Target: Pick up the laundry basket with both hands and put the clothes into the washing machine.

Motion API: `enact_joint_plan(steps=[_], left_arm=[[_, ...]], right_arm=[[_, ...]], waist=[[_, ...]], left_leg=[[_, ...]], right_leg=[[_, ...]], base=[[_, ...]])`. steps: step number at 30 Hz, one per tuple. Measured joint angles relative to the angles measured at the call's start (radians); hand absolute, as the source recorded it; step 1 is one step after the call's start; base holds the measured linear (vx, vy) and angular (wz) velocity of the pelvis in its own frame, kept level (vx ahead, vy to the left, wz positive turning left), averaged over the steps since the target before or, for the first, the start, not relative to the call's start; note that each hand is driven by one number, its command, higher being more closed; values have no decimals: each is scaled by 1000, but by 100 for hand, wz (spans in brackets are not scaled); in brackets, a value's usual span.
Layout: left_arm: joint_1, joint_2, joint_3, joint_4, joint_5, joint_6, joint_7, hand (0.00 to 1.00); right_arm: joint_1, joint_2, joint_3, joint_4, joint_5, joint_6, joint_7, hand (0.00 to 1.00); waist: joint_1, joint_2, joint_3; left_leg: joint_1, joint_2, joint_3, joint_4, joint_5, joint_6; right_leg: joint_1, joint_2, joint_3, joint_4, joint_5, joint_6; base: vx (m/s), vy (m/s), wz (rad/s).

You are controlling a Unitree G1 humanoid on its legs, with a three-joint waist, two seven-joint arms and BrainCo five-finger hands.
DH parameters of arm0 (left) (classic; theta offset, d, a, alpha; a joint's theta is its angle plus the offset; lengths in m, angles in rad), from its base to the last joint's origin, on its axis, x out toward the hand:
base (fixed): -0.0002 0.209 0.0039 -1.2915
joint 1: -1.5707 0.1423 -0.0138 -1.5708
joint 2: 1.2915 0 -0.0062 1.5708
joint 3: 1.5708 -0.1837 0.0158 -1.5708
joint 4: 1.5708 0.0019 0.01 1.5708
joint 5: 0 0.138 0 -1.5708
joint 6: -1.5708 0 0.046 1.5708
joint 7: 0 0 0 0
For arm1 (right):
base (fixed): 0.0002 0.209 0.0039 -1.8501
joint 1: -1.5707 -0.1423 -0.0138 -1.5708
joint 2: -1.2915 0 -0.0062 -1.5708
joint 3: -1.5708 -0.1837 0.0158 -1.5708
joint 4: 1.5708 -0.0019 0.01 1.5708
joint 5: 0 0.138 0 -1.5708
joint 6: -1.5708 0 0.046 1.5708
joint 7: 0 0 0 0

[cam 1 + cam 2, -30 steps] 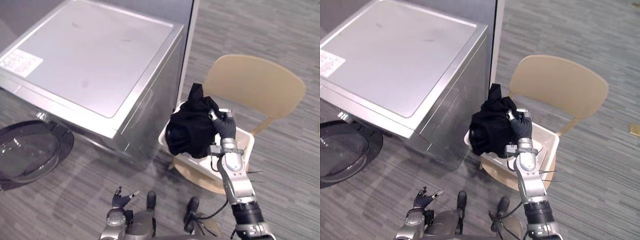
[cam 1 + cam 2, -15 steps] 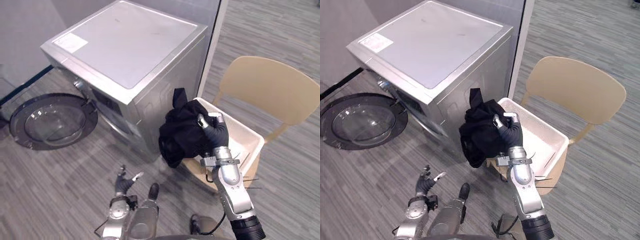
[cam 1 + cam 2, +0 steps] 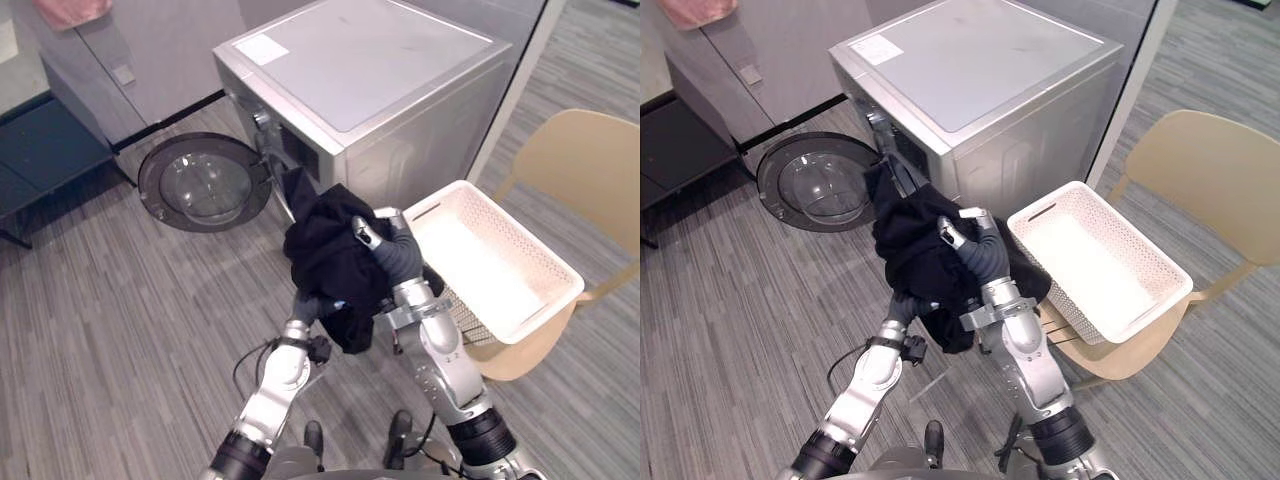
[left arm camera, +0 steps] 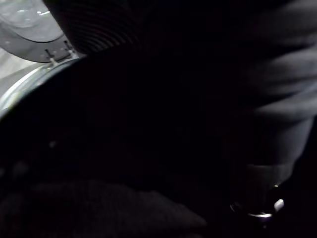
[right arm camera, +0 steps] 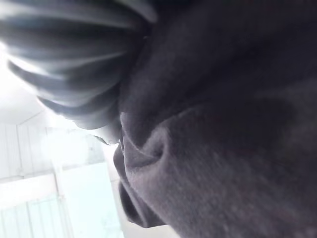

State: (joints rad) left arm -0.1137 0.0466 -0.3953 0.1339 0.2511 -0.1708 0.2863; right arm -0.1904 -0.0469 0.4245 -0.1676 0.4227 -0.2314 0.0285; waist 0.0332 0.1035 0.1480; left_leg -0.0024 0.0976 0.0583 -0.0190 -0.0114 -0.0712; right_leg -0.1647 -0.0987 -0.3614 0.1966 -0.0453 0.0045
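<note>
A bundle of black clothes [image 3: 330, 250] hangs in the air in front of the silver washing machine [image 3: 380, 70]. It is close to the drum opening, beside the round glass door [image 3: 205, 185], which stands swung open. My right hand [image 3: 385, 248] is shut on the bundle from its right side. My left hand [image 3: 303, 303] is raised against the underside of the bundle, where the cloth hides its fingers. The left wrist view shows dark cloth [image 4: 158, 124] with the door glass beyond it. The white laundry basket [image 3: 545, 300] rests on the tan chair [image 3: 590, 160] and holds nothing.
The chair and basket stand to the right of the machine, and a white partition edge [image 3: 515, 80] rises between them. A grey cabinet [image 3: 150, 50] and a low dark bench [image 3: 40, 160] are at the far left. Striped grey floor [image 3: 120, 330] lies in front of the door.
The camera has swung left. My right hand has carried the black bundle out of the basket and over to the washer's open door. My left arm has risen up under the bundle.
</note>
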Motion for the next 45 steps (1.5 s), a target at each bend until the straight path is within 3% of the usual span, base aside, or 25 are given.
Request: enact_joint_plan(steps=[3, 4, 6, 7, 11, 17, 23, 26, 28, 29, 33, 37, 38, 39, 40, 42, 44, 45], left_arm=[[-70, 20, -17, 47, 26, 11, 43, 0], [-79, 25, -17, 57, 33, 12, 51, 100], [-109, 48, -29, 77, 39, 20, 77, 100], [-114, 51, -31, 79, 40, 21, 86, 100], [-151, 58, -48, 118, 39, 36, 101, 100], [-107, 58, -26, 119, 26, 36, 103, 100], [39, 32, 97, 117, -5, 35, 84, 100], [130, 24, 168, 114, -22, 34, 65, 100], [198, 23, 217, 115, -46, 33, 45, 100], [211, 25, 228, 116, -47, 32, 41, 100], [257, 42, 296, 199, -74, 30, 13, 100], [302, 40, 330, 239, -101, 31, -23, 100], [312, 39, 333, 241, -106, 32, -26, 100], [318, 34, 339, 252, -114, 33, -33, 100], [320, 28, 345, 263, -121, 35, -41, 100], [323, 13, 359, 272, -124, 44, -47, 100], [334, 8, 368, 280, -124, 46, -48, 100], [333, 9, 379, 300, -124, 46, -48, 100]], right_arm=[[-6, 21, 93, 41, 108, 1, 19, 100], [-6, 21, 110, 46, 132, 2, 23, 100], [-6, 20, 162, 46, 219, 2, 42, 100], [-6, 19, 174, 47, 240, 2, 44, 0], [16, -16, 191, 66, 295, -1, 78, 0], [114, -45, 168, 66, 261, 2, 109, 0], [233, -52, -50, 114, 13, 9, 53, 0], [272, -70, -160, 117, -160, 12, -6, 0], [314, -99, -234, 127, -346, 11, -58, 0], [319, -104, -249, 142, -374, 10, -68, 0], [325, -112, -333, 338, -556, 23, -138, 0], [321, -117, -384, 539, -647, 43, -167, 0], [314, -117, -394, 592, -657, 46, -172, 0], [303, -116, -417, 667, -673, 58, -183, 0], [292, -117, -443, 737, -676, 71, -189, 0], [268, -116, -486, 827, -677, 92, -204, 0], [256, -118, -512, 894, -660, 110, -210, 0], [250, -111, -511, 926, -656, 120, -216, 0]], waist=[[-5, -13, -34], [-7, -14, -44], [-16, -16, -61], [-17, -16, -62], [-21, -18, -70], [-20, -21, -74], [-18, -30, -81], [-16, -31, -81], [-15, -35, -82], [-13, -37, -82], [-7, -53, -78], [13, -52, -74], [14, -49, -72], [11, -47, -67], [12, -49, -63], [7, -37, -50], [9, -22, -46], [8, -29, -45]], left_leg=[[18, -20, 2, -8, 9, 13], [18, -23, 2, -8, 9, 13], [22, -28, 5, -7, 10, 14], [24, -28, 6, -7, 10, 14], [28, -25, 9, -5, 10, 13], [33, -11, 9, -7, 11, 10], [40, -2, -3, -11, 14, 4], [43, -1, -11, -14, 14, 4], [40, -1, -26, -14, 14, 4], [38, -1, -29, -14, 14, 4], [-3, -7, -88, -13, 24, -8], [-59, -6, -133, 4, 26, -1], [-66, 0, -107, 4, 27, 15], [-73, 13, -14, 4, 18, 79], [-75, 28, 97, 6, 3, 114], [-80, 53, 239, 28, 0, 119], [-86, 61, 263, 59, 32, 57], [-86, 51, 260, 66, 30, 44]], right_leg=[[42, -8, 12, -61, 45, 21], [46, -8, 16, -71, 51, 23], [67, -6, 24, -114, 82, 25], [72, -6, 27, -127, 92, 22], [110, 13, 35, -212, 143, 14], [146, 36, 34, -267, 165, 4], [167, 50, 26, -288, 167, 3], [174, 52, 19, -290, 166, 4], [178, 52, 7, -290, 160, 10], [178, 52, 4, -290, 155, 17], [176, 59, -64, -295, 145, 11], [175, 43, -165, -280, 110, 10], [175, 37, -189, -267, 98, 16], [173, 14, -223, -238, 76, 24], [164, -14, -250, -204, 57, 35], [156, -51, -283, -151, 31, 53], [157, -73, -297, -105, 15, 74], [157, -92, -296, -94, 13, 84]], base=[[-99, 124, 5], [-65, 84, 8], [-61, 58, -2], [-68, 43, -16], [-52, 3, -9], [-5, -4, -1], [16, -5, 5], [17, 9, 8], [16, 9, 17], [11, 0, 17], [-8, -1, 44], [1, -9, 73], [15, 8, 94], [51, 16, 98], [83, 23, 93], [167, 61, 66], [199, 104, 35], [208, 124, 21]])
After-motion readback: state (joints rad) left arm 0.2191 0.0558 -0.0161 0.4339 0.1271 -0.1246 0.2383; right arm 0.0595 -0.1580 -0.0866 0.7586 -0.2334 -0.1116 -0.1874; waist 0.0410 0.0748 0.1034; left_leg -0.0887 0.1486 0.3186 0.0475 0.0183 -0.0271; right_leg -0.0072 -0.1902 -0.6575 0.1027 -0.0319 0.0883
